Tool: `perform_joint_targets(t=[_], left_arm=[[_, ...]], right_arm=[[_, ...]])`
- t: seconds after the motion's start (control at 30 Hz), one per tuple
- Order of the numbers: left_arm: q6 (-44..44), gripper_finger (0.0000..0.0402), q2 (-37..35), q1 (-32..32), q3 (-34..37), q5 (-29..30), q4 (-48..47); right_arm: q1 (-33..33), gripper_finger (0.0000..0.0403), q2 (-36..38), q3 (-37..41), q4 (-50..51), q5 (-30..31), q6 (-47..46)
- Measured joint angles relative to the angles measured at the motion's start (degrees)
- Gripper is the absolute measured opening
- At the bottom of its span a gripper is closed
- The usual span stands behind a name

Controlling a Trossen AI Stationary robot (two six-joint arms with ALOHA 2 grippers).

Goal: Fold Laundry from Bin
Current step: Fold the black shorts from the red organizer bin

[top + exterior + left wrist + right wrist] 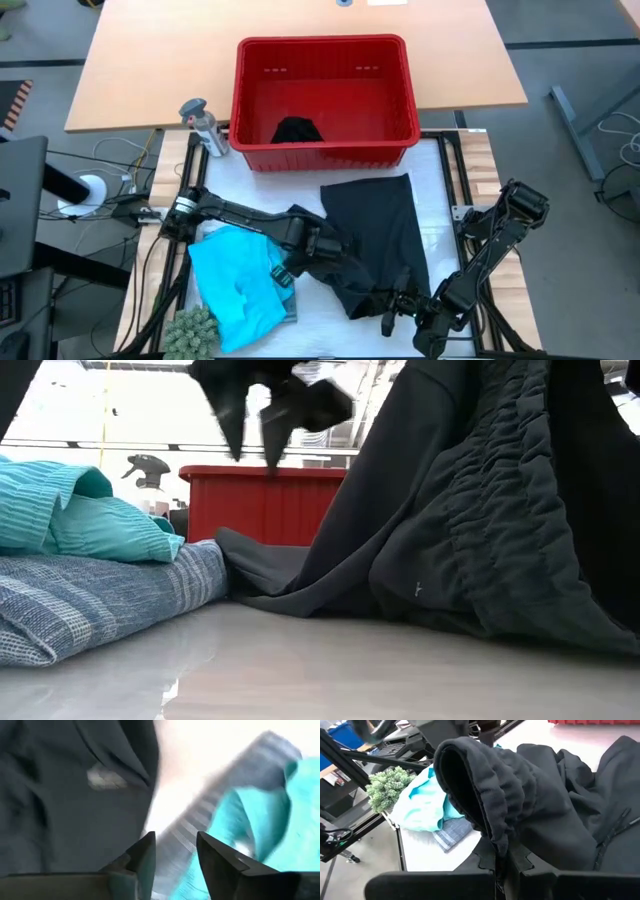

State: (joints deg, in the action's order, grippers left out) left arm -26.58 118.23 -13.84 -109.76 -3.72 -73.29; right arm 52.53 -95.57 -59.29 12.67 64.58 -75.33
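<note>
Near the table's front, right gripper (502, 862) pinches black garment (375, 235); left gripper (175, 855) apparently open.

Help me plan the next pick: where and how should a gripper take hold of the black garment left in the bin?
Grip the top of the bunched black garment, coming straight down from above. It lies as a small crumpled mound on the floor of the bin against the near wall, and the tall sides block any sideways approach. Probably pinch a raised fold at the mound's middle, clear of that wall.
</note>
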Motion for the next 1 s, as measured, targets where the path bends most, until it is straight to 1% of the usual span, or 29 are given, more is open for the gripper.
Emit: perform_joint_targets(t=[0.03, 0.1, 0.13, 0.2, 0.27, 0.3, 0.43, 0.47, 0.53, 0.57, 0.6, 0.67, 0.7, 0.73, 0.8, 0.9, 0.93, 0.97, 1.0], left_arm=[[0.6, 0.0125, -0.9, 0.0, 1.9, 0.0, 0.0], [2.3, 0.0112, -3.9, 0.5, 5.2, 1.8, 0.5], [3.6, 0.0105, -6.2, 0.9, 6.7, 2.9, 1.4], [6.3, 0.0089, -12.4, 1.8, 10.9, 4.8, 6.3], [8.9, 0.0072, -19.8, 3.0, 17.3, 6.8, 14.4], [10.1, 0.0063, -23.8, 3.5, 21.5, 7.8, 20.0], [17.4, 0.0041, -39.0, 5.5, 41.8, 9.7, 41.1], [21.0, 0.0038, -42.1, 5.9, 47.2, 10.5, 46.8], [31.4, 0.0035, -46.8, 6.7, 57.1, 11.5, 59.1], [36.2, 0.0035, -48.7, 6.9, 61.3, 10.9, 64.4], [39.3, 0.0036, -50.4, 6.9, 64.8, 9.0, 68.6], [40.0, 0.0041, -52.4, 6.3, 69.6, 5.0, 74.0], [38.5, 0.0045, -52.6, 5.2, 71.3, 3.8, 75.1], [35.0, 0.0049, -52.4, 4.1, 72.5, 3.0, 75.2], [23.7, 0.0061, -51.4, 1.5, 73.5, 2.8, 75.4], [3.5, 0.0083, -48.3, -2.5, 72.8, 4.7, 77.8], [-1.8, 0.0093, -46.9, -3.3, 72.7, 6.2, 77.7], [-4.8, 0.0103, -45.3, -3.9, 72.4, 8.1, 77.4], [-5.9, 0.0114, -43.7, -4.1, 72.1, 9.4, 77.2]], right_arm=[[0.0, 0.003, 0.0, 0.0, 0.4, 0.0, -0.5], [0.2, 0.003, 0.0, 0.0, 1.0, 0.0, -1.1], [0.3, 0.003, 0.0, 0.0, 1.3, 0.0, -1.3], [0.3, 0.003, 0.0, 0.0, 1.8, 0.0, -1.4], [0.3, 0.003, 0.0, 0.0, 1.9, 0.0, -1.4], [0.3, 0.003, 0.0, 0.0, 1.9, 0.0, -1.4], [0.3, 0.003, 0.0, 0.0, 1.9, -0.1, -1.4], [0.3, 0.003, 0.0, 0.0, 1.9, -0.1, -1.4], [0.3, 0.003, 0.0, 0.0, 1.9, -0.2, -1.4], [0.3, 0.003, 0.0, 0.0, 1.9, -0.3, -1.4], [0.3, 0.003, 0.0, 0.0, 1.9, -0.3, -1.4], [0.3, 0.003, 0.0, 0.0, 1.9, -0.3, -1.4], [0.3, 0.003, 0.0, 0.0, 1.9, -0.3, -1.4], [0.3, 0.003, 0.0, 0.0, 1.9, -0.3, -1.4], [0.3, 0.003, 0.0, 0.0, 2.1, -0.4, -2.0], [0.3, 0.003, 0.0, 0.0, 2.6, -1.2, -3.1], [0.3, 0.003, 0.0, 0.0, 2.8, -1.6, -3.6], [0.3, 0.003, 0.0, 0.0, 3.1, -2.0, -4.2], [0.3, 0.003, 0.0, 0.0, 3.4, -2.4, -4.4]])
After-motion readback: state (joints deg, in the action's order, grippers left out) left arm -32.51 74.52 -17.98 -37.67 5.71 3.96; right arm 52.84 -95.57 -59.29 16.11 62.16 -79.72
